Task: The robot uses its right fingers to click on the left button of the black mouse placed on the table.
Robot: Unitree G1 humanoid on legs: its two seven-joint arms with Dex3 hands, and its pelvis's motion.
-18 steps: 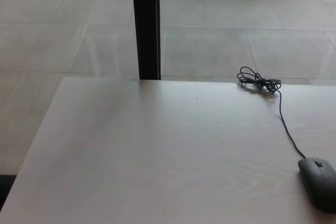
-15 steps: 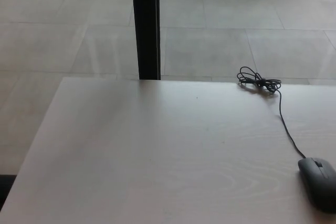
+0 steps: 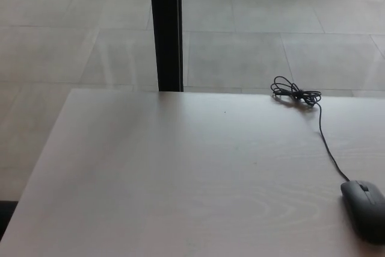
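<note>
You got no robot body in this head view: neither arm nor hand showed, nothing to describe.

No text, label, brand or number can be read on the mouse (image 3: 365, 210) or table (image 3: 180, 179).

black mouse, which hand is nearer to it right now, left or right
Neither can be judged: no robot hand shows in the head view. The black mouse lies at the table's right edge, on the robot's right side, its cable running back to a coiled bundle.
</note>
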